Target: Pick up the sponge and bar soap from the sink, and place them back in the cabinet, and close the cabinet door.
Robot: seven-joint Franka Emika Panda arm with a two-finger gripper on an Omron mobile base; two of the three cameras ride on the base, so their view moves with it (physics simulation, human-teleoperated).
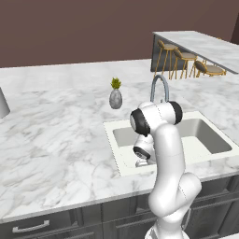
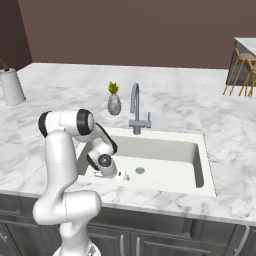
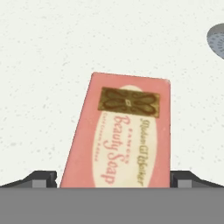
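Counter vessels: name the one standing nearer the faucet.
The small egg-shaped grey vase with the yellow-green sprig, right beside the faucet. The taller pale container stands far off along the counter.

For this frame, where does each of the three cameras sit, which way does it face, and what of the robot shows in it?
Left base view: behind-left of the arm, looking forward and down over the marble counter at the cream-white rectangular sink; the white arm rises at lower right.
Right base view: behind-right, same sink and grey gooseneck faucet; the arm rises at lower left, its open tool low in the basin.
Hand view: on the hand, looking down at the flat pink bar soap, between two dark fingertips.
Shared: both base views show sink, faucet, arm.
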